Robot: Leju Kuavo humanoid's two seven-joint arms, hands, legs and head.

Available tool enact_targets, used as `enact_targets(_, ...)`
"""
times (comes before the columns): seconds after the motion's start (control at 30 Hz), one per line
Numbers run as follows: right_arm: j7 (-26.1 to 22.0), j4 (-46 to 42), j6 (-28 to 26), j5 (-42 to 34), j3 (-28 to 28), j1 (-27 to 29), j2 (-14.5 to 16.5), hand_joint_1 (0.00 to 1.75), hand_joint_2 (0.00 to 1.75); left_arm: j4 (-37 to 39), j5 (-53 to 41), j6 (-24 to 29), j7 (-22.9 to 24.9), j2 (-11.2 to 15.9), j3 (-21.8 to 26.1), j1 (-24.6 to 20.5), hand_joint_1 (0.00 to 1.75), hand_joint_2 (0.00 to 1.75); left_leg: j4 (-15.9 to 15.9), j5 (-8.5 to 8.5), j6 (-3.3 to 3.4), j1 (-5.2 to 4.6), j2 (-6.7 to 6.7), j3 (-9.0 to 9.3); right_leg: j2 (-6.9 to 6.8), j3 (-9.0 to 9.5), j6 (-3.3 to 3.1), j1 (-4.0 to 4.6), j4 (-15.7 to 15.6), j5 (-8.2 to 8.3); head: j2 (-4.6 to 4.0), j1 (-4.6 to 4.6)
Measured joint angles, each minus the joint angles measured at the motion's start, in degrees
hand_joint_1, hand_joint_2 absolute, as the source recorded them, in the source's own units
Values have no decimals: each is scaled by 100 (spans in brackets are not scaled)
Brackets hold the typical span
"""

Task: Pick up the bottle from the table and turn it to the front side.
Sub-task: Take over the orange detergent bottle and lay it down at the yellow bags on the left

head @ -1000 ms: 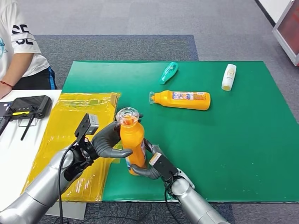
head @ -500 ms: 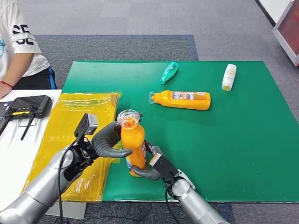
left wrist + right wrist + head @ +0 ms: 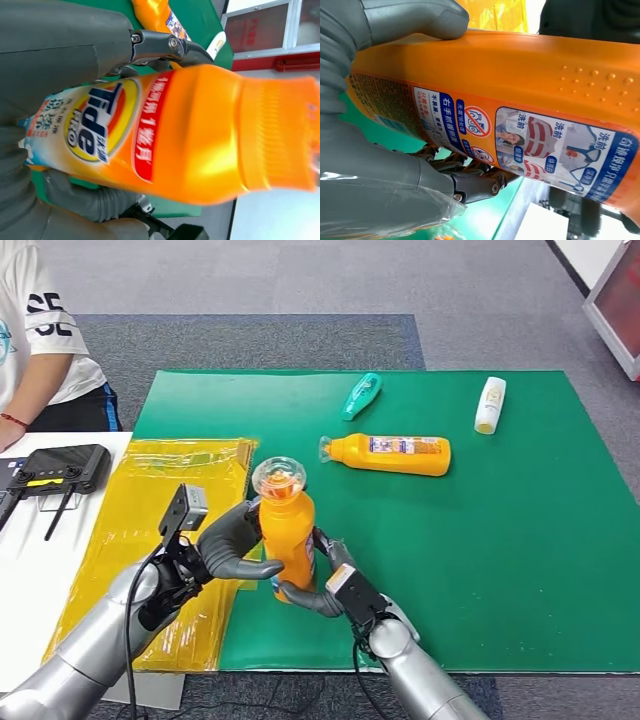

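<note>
An orange detergent bottle (image 3: 287,532) with a clear cap stands upright above the near edge of the green mat (image 3: 483,540), held between both hands. My left hand (image 3: 230,543) wraps its upper body from the left. My right hand (image 3: 324,585) grips its lower part from the right. In the left wrist view the bottle (image 3: 181,135) shows its Tide logo label, with my left hand (image 3: 56,55) around it. In the right wrist view the bottle (image 3: 531,80) shows its back label of small pictures and print, under the thumb of my right hand (image 3: 384,150).
A second orange bottle (image 3: 392,453) lies on its side mid-mat, with a teal bottle (image 3: 361,395) and a white bottle (image 3: 490,405) behind it. A yellow sheet (image 3: 151,520) lies left of the mat. A black controller (image 3: 56,468) and a seated person (image 3: 38,350) are at far left.
My right hand has lifted the orange bottle slightly and tipped its top a little to the right; its base is now higher over the mat.
</note>
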Motion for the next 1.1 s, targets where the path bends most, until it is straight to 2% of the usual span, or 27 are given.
enact_targets(0.5,4,-152,31,28,8,51,-6,175,175,2,-27,57,-1,-40,49,9,0,175,0,0,0,0,0,-4,0,-4,0,0,0,0,0,-1)
enact_targets(1.1,4,147,85,76,296,14,19,175,175,91,-244,98,23,-203,52,-194,0,175,0,1,1,0,0,-6,0,-5,1,0,0,2,0,-1)
